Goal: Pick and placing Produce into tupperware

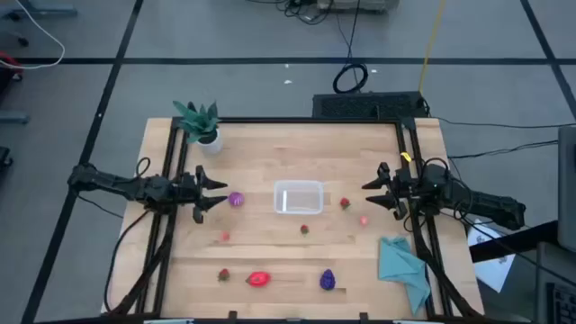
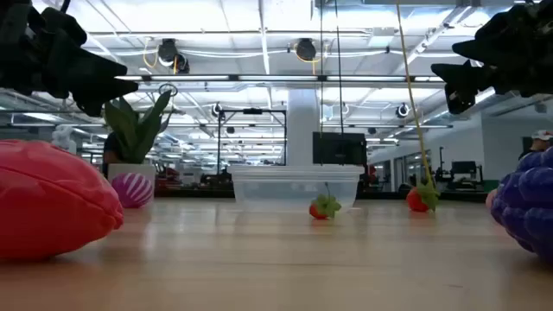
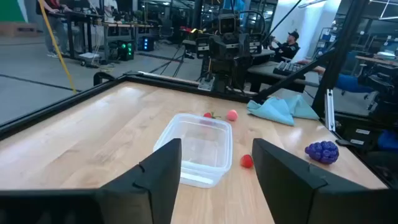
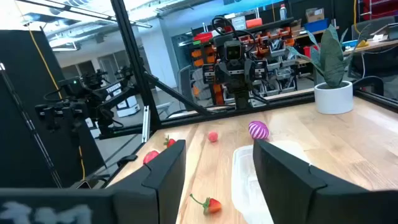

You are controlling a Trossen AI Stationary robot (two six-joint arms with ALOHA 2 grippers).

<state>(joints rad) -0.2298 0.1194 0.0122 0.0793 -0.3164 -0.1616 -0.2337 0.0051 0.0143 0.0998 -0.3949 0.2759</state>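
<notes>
No produce is found inside the tupperware [image 1: 298, 198], which stands empty at the middle of the tabletop [image 1: 270, 153]; by this evidence the task is judged not yet begun in effect, with every piece left to be moved. The container's long axis is seen to run across the table, from the left arm's side toward the right arm's side, with its opening facing up. The magenta ball [image 1: 236, 200] is noted just beside the container on the left arm's side, and two small strawberries [image 1: 345, 203] lie near it on the right arm's side, a third [image 1: 305, 229] just before its near wall. A larger red piece [image 1: 259, 279], a dark purple cluster [image 1: 328, 280] and another small red piece [image 1: 223, 274] are located along the near edge. The left gripper [image 1: 214, 192] is held above the left edge, fingers spread and grasping nothing; the right gripper [image 1: 376, 191] is held likewise above the right edge, spread and unladen.
</notes>
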